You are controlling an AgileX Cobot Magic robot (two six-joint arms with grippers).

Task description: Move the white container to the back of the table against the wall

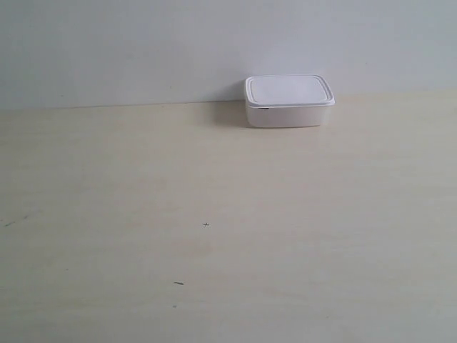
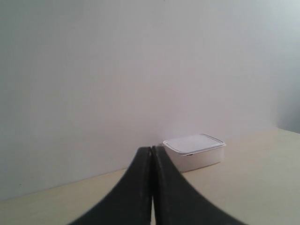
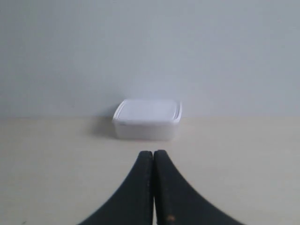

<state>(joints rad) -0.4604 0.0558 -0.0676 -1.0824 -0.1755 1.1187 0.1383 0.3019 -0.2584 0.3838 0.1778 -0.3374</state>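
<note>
White container ahead of right pincer, apart.

Plain pale grey-white wall at back; cream wood-grain counter w/ few dark specks; soft even light.

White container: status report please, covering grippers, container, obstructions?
Left gripper shut, empty. Right gripper shut, empty. White container at wall, lid on. No obstruction seen.

No readable text, label, brand or number anywhere on the white container, table or wall.
</note>
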